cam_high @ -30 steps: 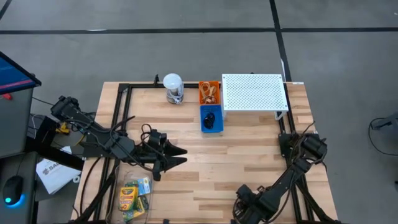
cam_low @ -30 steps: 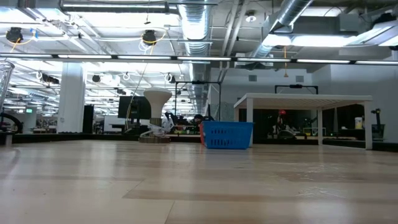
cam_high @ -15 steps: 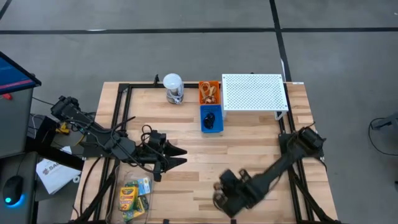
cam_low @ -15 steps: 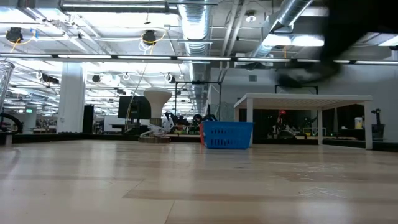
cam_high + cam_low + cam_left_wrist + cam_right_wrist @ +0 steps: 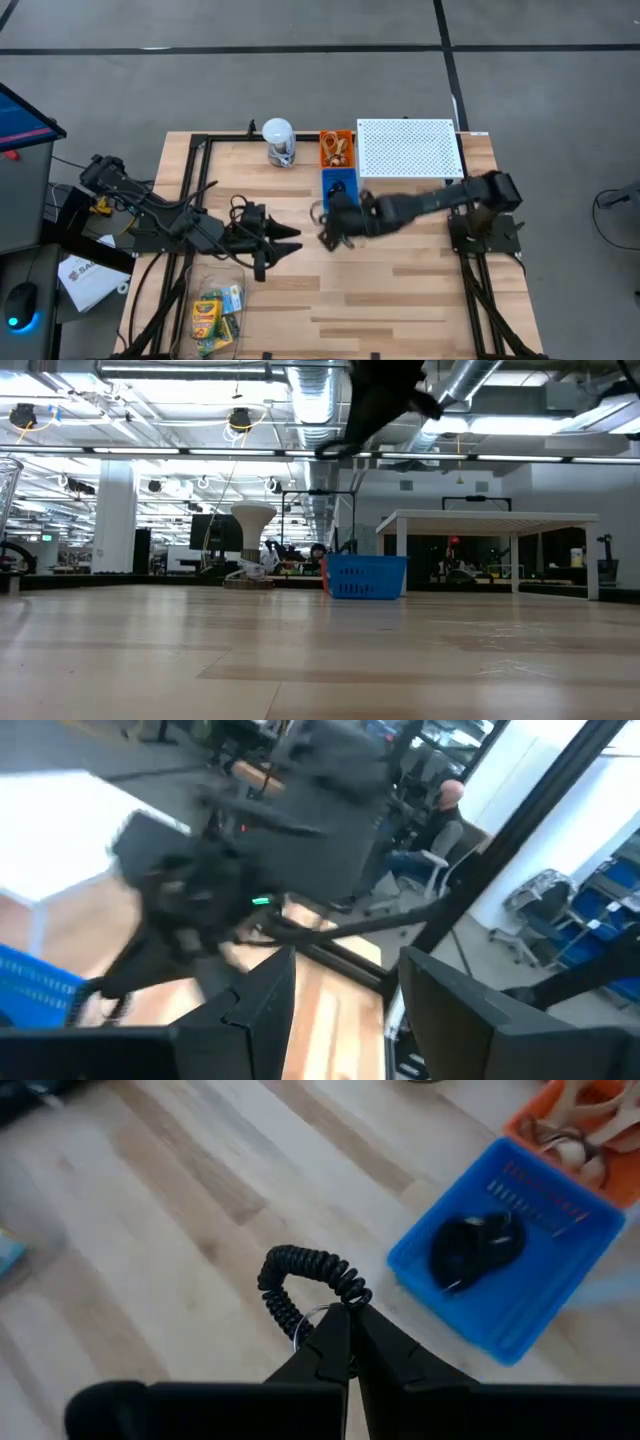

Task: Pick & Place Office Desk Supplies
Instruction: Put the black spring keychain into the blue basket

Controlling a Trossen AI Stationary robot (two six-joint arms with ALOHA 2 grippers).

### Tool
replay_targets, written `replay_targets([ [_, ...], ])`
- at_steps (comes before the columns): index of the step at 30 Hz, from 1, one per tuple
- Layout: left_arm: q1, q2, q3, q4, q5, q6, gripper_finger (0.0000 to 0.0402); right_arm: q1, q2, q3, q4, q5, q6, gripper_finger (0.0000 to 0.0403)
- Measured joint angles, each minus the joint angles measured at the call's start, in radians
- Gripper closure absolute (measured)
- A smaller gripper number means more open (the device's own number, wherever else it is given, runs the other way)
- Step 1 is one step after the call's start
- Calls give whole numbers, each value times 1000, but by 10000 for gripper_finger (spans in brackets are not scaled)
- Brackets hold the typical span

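**Wooden worktable, coil in transit to blue basket**

Surface: a pale butcher-block table (image 5: 400, 270) on a black frame, grey floor around it, an open workshop hall behind.

Item carried: one black coiled ring clip (image 5: 305, 1280), hung by a thin wire loop from the tips of the right gripper (image 5: 330, 226). The jaws are seen pressed together on that loop; the coil itself lies just beyond the tips, outside them, arching free above the wood.

Destination, as judged: the blue basket (image 5: 520, 1320), beside and slightly ahead of the jaws, with black clips (image 5: 478, 1248) already in it. An orange basket (image 5: 590, 1110) of tan rubber bands (image 5: 575, 1145) stands just past it.

Risks:
- Grip is on a fine wire only; a swing of the arm could let the coil slip out or twist free.
- The coil hangs short of the basket wall; a release here would be made onto bare wood.
- A low approach could snag the dangling coil on the rim.

Left gripper (image 5: 285, 240): idle near the table's left side, fingers spread, nothing held. Crayon boxes (image 5: 215, 318) lie to one side of it, in a clear container.
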Motion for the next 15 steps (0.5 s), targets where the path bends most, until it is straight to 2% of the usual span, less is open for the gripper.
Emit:
replay_targets([
  [7, 66, -92, 0, -77, -8, 94, 229, -231, 17, 0, -7, -92, -186, 402],
  [11, 101, -143, 0, -82, -9, 151, 229, -304, 36, 0, -25, -148, -241, 402],
  [15, 137, -181, 0, -83, -8, 186, 229, -342, 54, 2, -42, -157, -275, 402],
])
